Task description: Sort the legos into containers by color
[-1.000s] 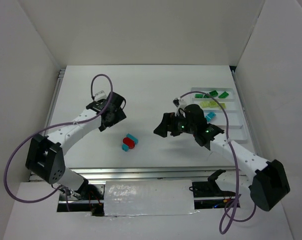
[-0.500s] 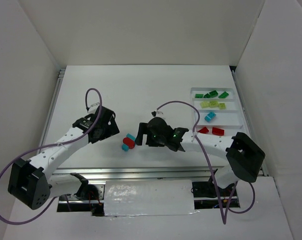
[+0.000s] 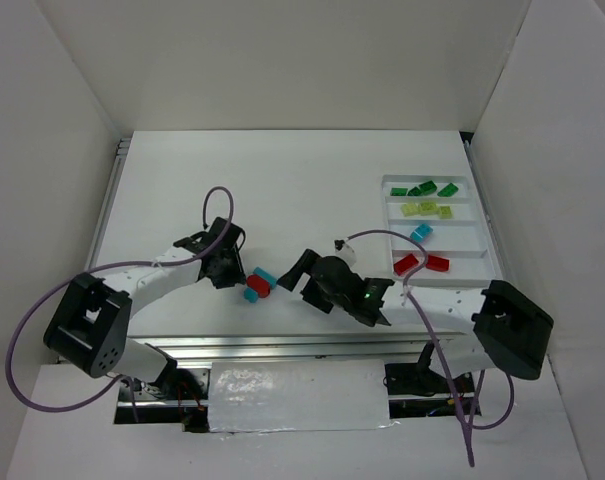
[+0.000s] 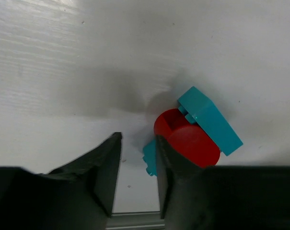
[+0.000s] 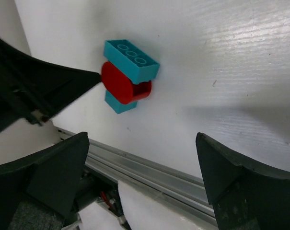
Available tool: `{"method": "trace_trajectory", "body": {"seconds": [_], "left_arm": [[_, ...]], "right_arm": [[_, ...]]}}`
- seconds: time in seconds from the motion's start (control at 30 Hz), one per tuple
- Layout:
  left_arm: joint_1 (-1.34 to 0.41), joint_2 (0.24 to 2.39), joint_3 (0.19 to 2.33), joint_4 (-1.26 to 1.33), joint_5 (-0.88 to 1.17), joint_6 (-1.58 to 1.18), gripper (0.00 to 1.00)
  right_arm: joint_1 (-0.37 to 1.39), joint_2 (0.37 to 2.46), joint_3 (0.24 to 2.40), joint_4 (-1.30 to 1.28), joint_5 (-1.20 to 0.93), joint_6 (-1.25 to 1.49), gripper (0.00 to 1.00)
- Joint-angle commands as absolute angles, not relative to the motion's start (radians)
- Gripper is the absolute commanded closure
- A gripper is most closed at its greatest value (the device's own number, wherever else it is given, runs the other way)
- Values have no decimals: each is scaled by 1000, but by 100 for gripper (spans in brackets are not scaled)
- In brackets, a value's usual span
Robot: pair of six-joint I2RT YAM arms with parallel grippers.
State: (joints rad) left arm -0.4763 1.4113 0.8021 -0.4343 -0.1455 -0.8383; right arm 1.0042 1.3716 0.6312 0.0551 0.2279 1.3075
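Three legos left on the table, both arms at them. The red piece (image 4: 187,139) is taken as the landmark. A long cyan brick (image 4: 209,120) lies across its far edge and a small cyan brick (image 4: 148,160) shows at its near edge; whether the three are pressed together cannot be told.

The left gripper (image 4: 137,143) is low, on the side of the red piece away from the tray (image 3: 462,238). Its jaws are drawn nearly together with mostly bare table in the narrow gap, and one finger (image 4: 171,163) is touching or just beside the small cyan brick. The right gripper (image 5: 142,139) faces the red piece from the tray side, jaws spread wide and empty. The tray, well apart from the red piece, holds sorted greens, one cyan and two reds.

Likely hazards:
- The left jaws may close on nothing, since only the edge of a brick shows between them.
- That finger may shove the cluster sideways.
- The two grippers, both near one small cluster, may collide.
- If the pieces are joined, lifting one could carry red and cyan into a single compartment.
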Motion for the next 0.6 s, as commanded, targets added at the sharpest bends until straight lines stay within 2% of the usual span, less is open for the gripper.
{"method": "trace_trajectory", "body": {"seconds": [0.0, 0.13, 0.27, 0.5, 0.57], "left_arm": [[-480, 1442, 782, -380, -77, -816, 59], [-506, 1447, 756, -356, -45, -848, 66], [-581, 1427, 732, -319, -40, -896, 67], [-672, 1499, 782, -308, -40, -942, 66], [-701, 1509, 825, -365, -111, -966, 61]], "right_arm": [[1009, 1260, 629, 78, 321, 1345, 0], [1011, 1152, 589, 55, 351, 1330, 0], [1011, 1049, 568, 31, 393, 1292, 0], [1009, 971, 548, 8, 403, 1241, 0], [1009, 951, 542, 8, 402, 1236, 0]]}}
